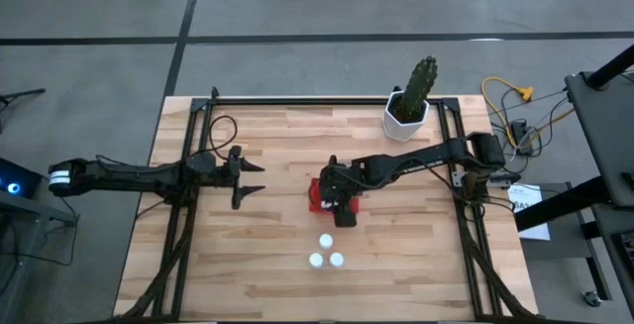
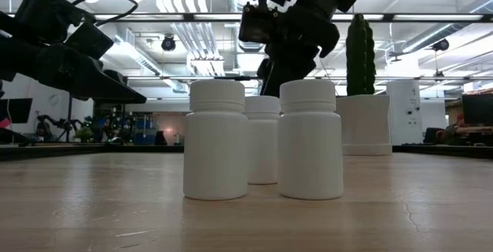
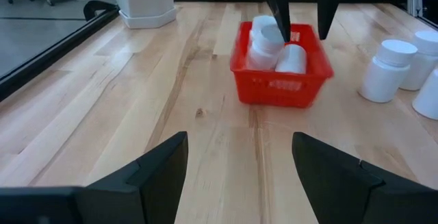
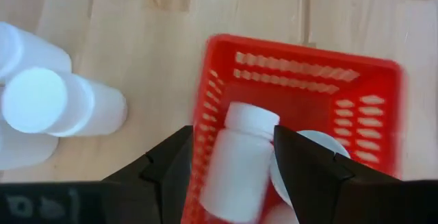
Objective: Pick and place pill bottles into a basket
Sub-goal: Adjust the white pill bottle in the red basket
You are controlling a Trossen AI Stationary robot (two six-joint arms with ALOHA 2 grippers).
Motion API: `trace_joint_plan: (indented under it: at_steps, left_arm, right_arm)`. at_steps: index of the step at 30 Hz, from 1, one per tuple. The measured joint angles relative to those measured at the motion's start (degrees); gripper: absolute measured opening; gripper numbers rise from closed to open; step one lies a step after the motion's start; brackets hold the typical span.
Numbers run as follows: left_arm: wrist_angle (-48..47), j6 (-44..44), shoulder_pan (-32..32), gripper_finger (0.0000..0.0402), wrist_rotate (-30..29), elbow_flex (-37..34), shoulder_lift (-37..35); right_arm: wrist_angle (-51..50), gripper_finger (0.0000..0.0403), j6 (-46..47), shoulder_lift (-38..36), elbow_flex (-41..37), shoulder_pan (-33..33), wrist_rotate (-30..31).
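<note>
In basket [image 3: 274,90]: some pill bottles [image 3: 270,42]
On tabletop [image 1: 267,265]: three left [image 1: 326,254]
Right end effector [image 4: 233,157]: open, empty above the basket
Left end effector [image 1: 250,177]: open, idle

Green cactus [image 1: 420,84] upright in a white pot [image 1: 404,118] near the far edge of the wooden table [image 1: 258,265]. Yellow cable [image 1: 510,96] and papers [image 1: 530,210] on the grey floor beyond the right edge.

2 black arms [image 1: 149,175], wedge-shaped fingers [image 3: 161,166], blk cables.
</note>
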Motion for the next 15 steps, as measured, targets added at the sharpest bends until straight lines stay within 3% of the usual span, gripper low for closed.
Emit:
trace_joint_plan:
  at_steps: [15]
  left_arm:
    - [0.00, 0.28, 0.02, 0.0244, 0.02, 0.00, 0.10]
  right_arm:
    - [0.47, 0.0194, -1.06, 0.09, 0.00, -0.13, -1.29]
